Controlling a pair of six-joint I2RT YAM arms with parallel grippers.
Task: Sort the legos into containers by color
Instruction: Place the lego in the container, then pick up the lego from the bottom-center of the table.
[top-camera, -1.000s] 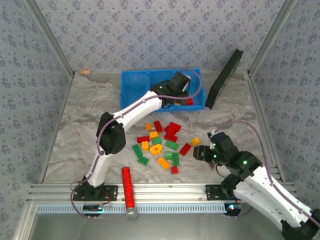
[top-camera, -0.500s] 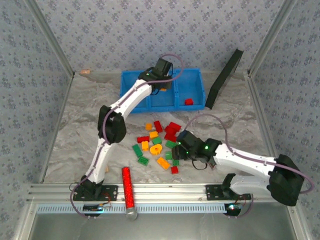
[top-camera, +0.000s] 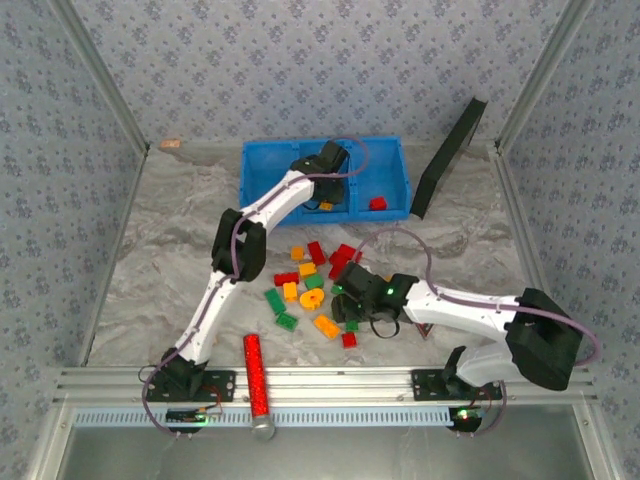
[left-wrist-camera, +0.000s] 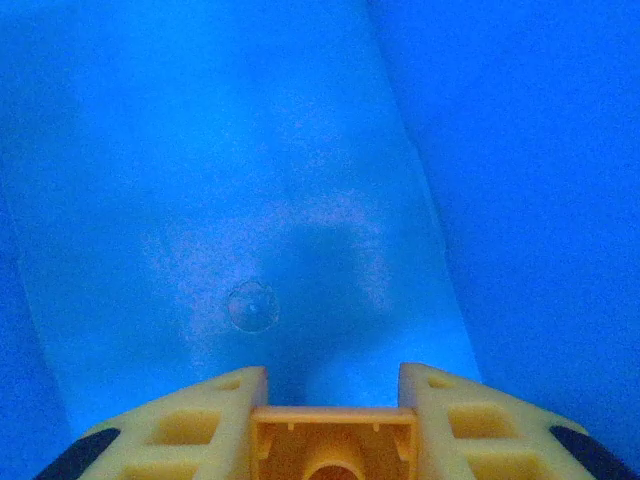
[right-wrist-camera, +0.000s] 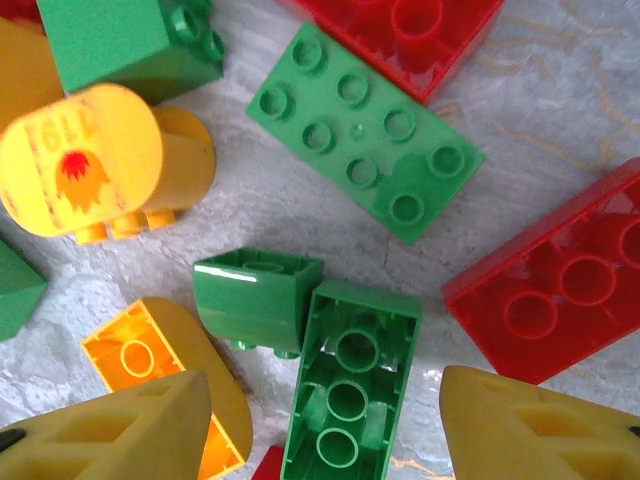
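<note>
My left gripper (top-camera: 328, 198) hangs inside the middle compartment of the blue containers (top-camera: 262, 172), shut on an orange lego (left-wrist-camera: 333, 440) over the bare blue floor (left-wrist-camera: 250, 200). One red lego (top-camera: 378, 203) lies in the right compartment. The other legos (top-camera: 310, 280), red, green and orange, lie scattered mid-table. Above the pile's right edge my right gripper (top-camera: 352, 308) stands open. In its wrist view the gripper (right-wrist-camera: 325, 385) straddles an upturned green lego (right-wrist-camera: 350, 390), which touches a small green one (right-wrist-camera: 255, 295). An orange brick (right-wrist-camera: 150, 360) lies by the left finger.
A red glittery cylinder (top-camera: 255, 372) lies at the front rail. A black panel (top-camera: 450, 155) leans beside the bin's right end. A small tan block (top-camera: 172, 144) sits at the back left. A red brick (right-wrist-camera: 560, 290) lies close to the right finger.
The left gripper carried the orange lego from the right compartment to the middle one. The right arm swung left from the table's right side to the pile.
</note>
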